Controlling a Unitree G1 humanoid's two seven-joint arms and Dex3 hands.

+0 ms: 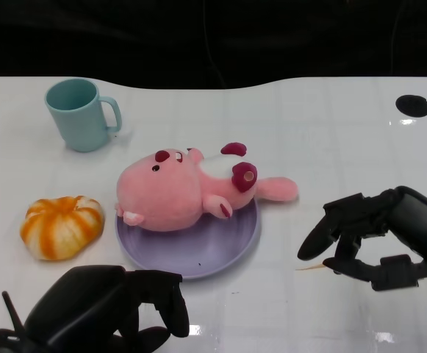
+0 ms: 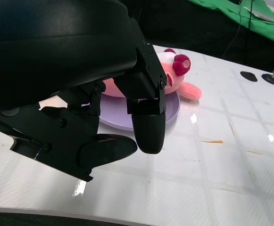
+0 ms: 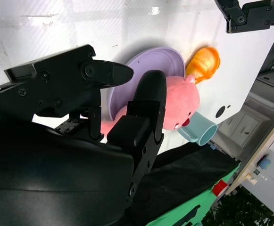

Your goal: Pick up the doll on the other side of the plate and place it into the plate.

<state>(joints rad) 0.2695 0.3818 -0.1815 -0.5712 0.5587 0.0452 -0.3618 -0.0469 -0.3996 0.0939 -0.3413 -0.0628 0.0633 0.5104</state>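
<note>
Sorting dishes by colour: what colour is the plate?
Pale purple plate, clearest in the head view.

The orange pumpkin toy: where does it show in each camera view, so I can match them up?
Head view: pumpkin toy at the left, beside the purple plate.
Left wrist view: not visible; the left hand fills that side.
Right wrist view: pumpkin toy upper right, past the plate.
Shared landmark: the purple plate.

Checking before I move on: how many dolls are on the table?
1. The pink doll lies on the purple plate, one limb hanging over its rim. No other is visible.
</note>
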